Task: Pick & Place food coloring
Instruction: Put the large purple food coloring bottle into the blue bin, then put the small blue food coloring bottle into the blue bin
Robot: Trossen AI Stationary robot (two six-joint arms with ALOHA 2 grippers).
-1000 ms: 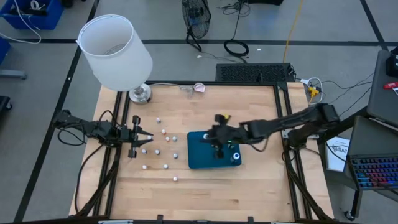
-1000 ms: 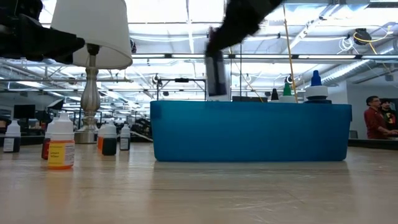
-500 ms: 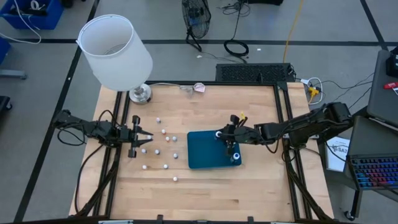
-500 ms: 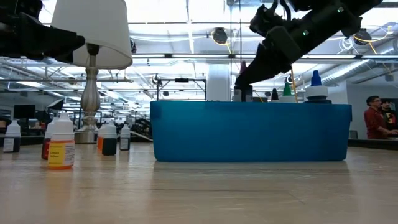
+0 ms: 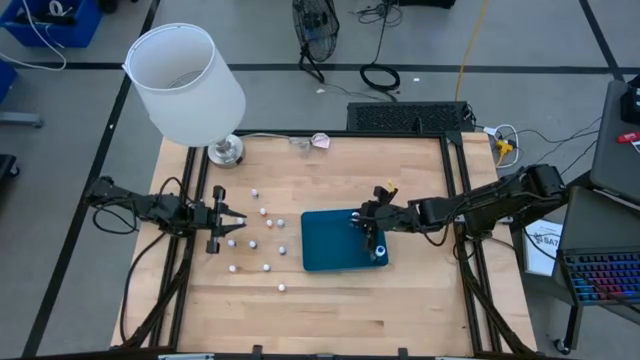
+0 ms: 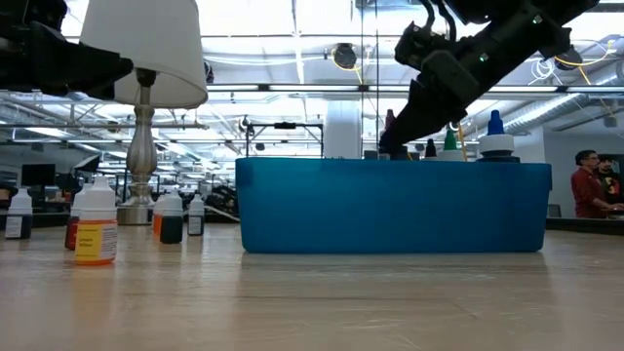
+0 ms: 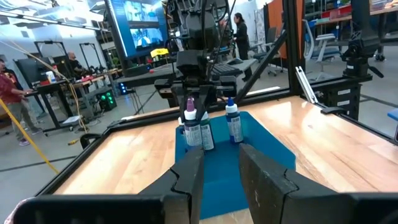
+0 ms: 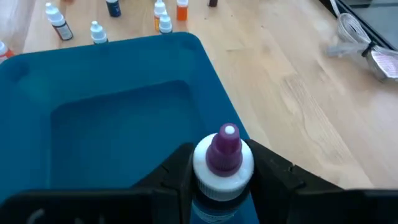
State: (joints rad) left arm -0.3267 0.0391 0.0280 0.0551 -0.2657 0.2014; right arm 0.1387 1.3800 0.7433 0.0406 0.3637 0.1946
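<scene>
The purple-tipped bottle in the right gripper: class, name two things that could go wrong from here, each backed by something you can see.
1. The right gripper holds the purple-tipped bottle near the blue tray's edge; released off-centre, it might tip or land on the rim.
2. Other bottles already stand close by in the tray; lowering this one could knock them over.

We saw a grey floor (image 5: 90,110) crossed by dark lines, a white lamp (image 5: 185,82) at the upper left, a fan (image 5: 315,25) at the top, and people (image 6: 587,183) at the far right under bright ceiling lights (image 6: 292,18).
</scene>
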